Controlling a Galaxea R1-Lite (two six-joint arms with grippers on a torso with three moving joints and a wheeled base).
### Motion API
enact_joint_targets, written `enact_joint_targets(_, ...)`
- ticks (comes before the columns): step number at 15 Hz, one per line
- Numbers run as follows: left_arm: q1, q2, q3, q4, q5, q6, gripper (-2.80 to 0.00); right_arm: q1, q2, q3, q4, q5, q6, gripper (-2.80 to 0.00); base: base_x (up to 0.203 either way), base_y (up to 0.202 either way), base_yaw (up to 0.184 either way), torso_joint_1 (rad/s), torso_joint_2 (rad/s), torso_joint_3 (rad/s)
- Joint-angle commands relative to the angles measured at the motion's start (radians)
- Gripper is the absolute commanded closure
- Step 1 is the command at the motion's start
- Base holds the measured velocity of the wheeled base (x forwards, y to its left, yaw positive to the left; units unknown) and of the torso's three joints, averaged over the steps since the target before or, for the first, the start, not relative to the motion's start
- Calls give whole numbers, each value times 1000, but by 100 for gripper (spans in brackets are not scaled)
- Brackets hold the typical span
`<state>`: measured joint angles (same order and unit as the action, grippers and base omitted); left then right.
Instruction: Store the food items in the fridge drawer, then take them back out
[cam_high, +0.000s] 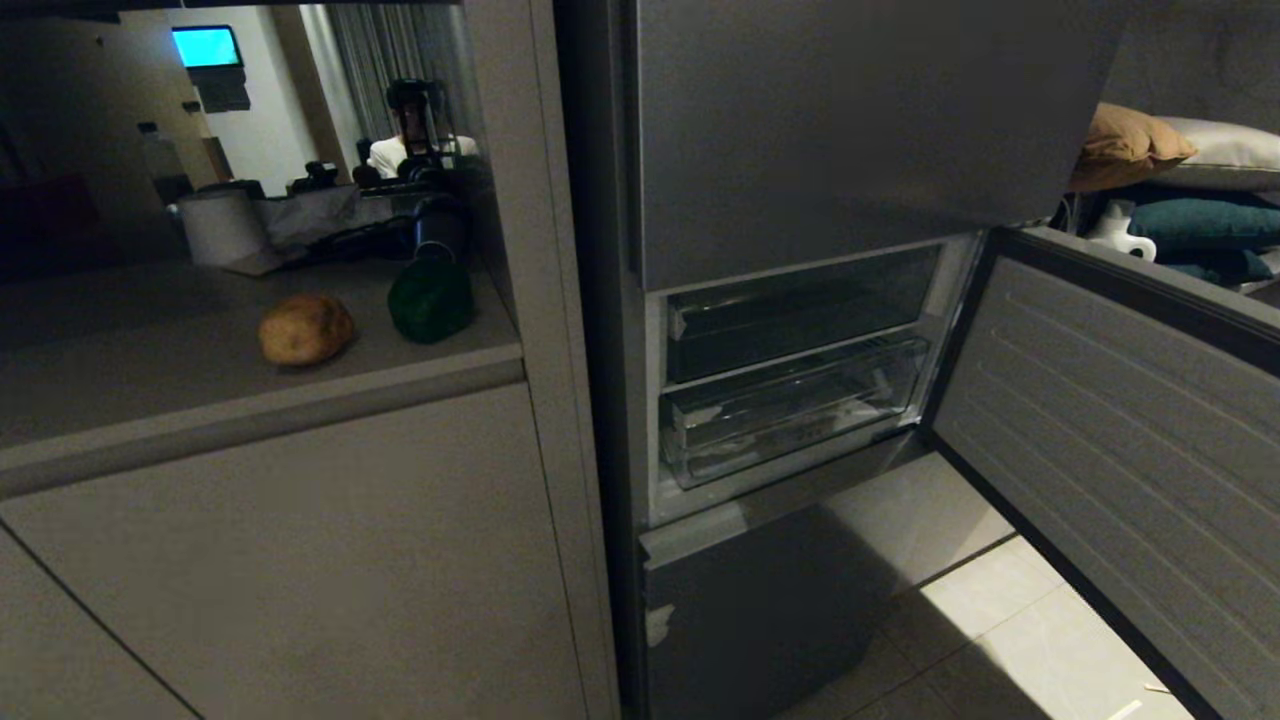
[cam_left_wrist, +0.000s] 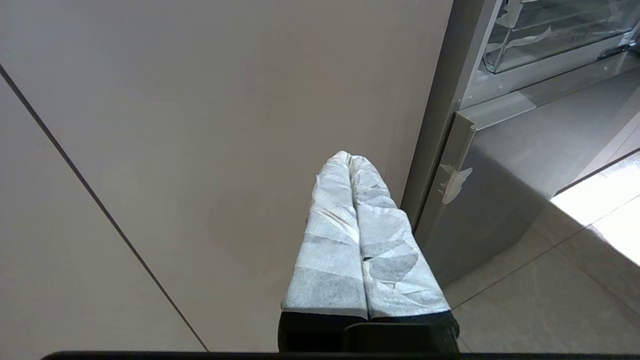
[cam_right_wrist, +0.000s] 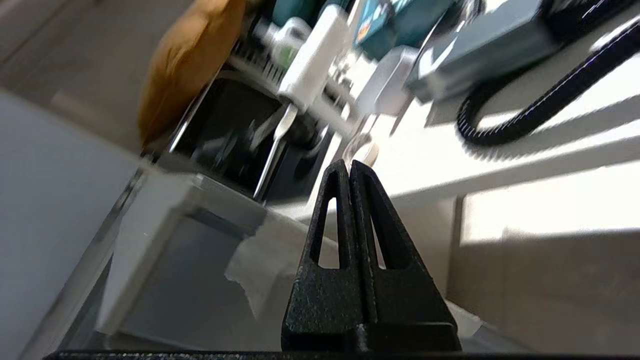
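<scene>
Drawer (cam_high: 790, 415) holds no food; left gripper (cam_left_wrist: 350, 159) and right gripper (cam_right_wrist: 348, 165) closed, empty.

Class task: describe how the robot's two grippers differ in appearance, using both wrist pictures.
The left gripper has long fingers wrapped in crinkled white tape above a black base. The right gripper is bare, textured black plastic: two tapering triangular fingers, each with a cut-out slot. No cables or markings show on either.

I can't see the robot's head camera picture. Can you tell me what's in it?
A brown potato and a green pepper sit side by side on a grey counter. To the right, the fridge door hangs open, showing the clear fridge drawer pushed in. No robot arm shows.
</scene>
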<state>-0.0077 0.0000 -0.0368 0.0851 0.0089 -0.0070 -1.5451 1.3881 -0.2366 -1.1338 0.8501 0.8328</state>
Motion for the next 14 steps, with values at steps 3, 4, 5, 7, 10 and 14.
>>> enact_joint_targets(3, 0, 0, 0, 1, 0, 0, 0, 0, 34, 13, -4, 66, 2, 0, 0, 0, 0, 0, 0, 0)
enact_joint_targets(4, 0, 0, 0, 1, 0, -1, 0, 0, 9, 38, -4, 82, 2, 0, 0, 0, 0, 0, 0, 0)
enact_joint_targets(5, 0, 0, 0, 1, 0, 0, 0, 0, -27, 66, -4, 94, 1, 0, 0, 0, 0, 0, 0, 0)
enact_joint_targets(7, 0, 0, 0, 1, 0, -1, 0, 0, -129, 138, -4, 103, -1, 0, 0, 0, 0, 0, 0, 0)
enact_joint_targets(10, 0, 0, 0, 1, 0, -1, 0, 4, -303, 245, 0, 106, -1, 0, 0, 0, 0, 0, 0, 0)
enact_joint_targets(14, 0, 0, 0, 1, 0, 1, 0, 80, -441, 266, 14, 99, 33, 0, 0, 0, 0, 0, 0, 0)
